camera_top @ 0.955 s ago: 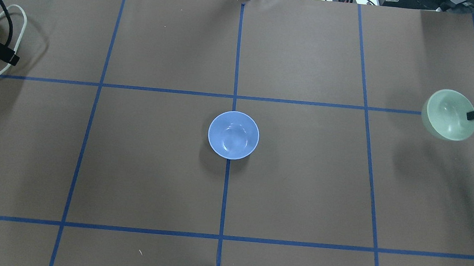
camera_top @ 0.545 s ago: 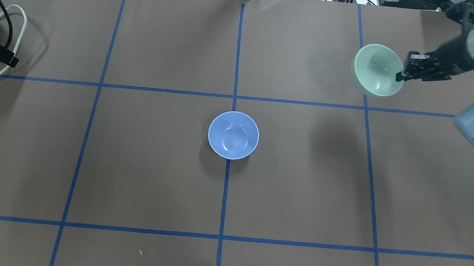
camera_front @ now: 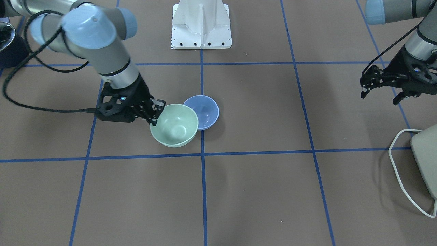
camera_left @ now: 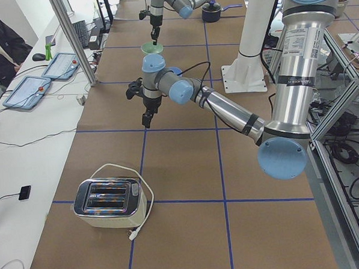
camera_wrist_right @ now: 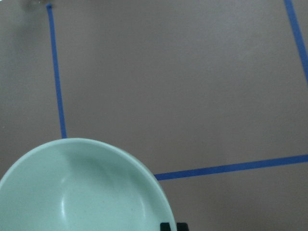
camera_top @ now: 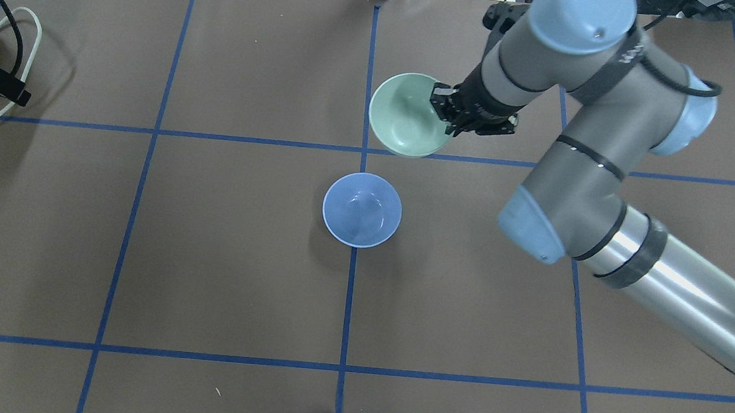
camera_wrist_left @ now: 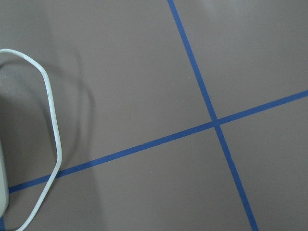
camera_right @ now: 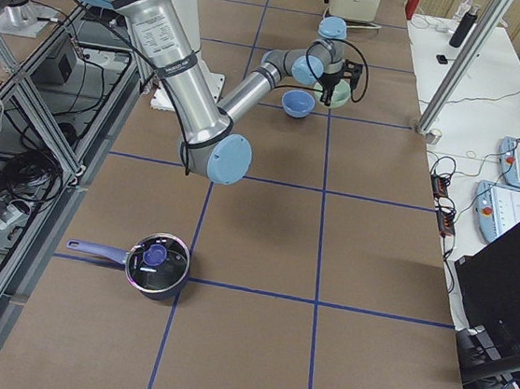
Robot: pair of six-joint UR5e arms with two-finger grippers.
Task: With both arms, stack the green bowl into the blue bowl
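The right gripper [camera_top: 446, 110] is clamping the green bowl [camera_top: 409, 113] by its right-hand rim, one finger inside and one outside, and is carrying it mouth-up, clear of the table [camera_top: 236, 268]. The blue bowl [camera_top: 362, 210] is sitting upright on the centre tape line, empty. Seen from overhead, it is lying on the near side of the carried bowl, towards the robot's base and slightly to the left. The front-facing view is showing the green bowl's rim overlapping the blue one, but the green bowl is still about a bowl's width off to the side as well as higher up. The remaining travel is looking like a short pull towards the base and leftward, then a descent. The left gripper [camera_front: 379, 98] is hanging far out on the left by the toaster [camera_left: 108, 201], fingers apart and holding nothing, well away from both bowls.
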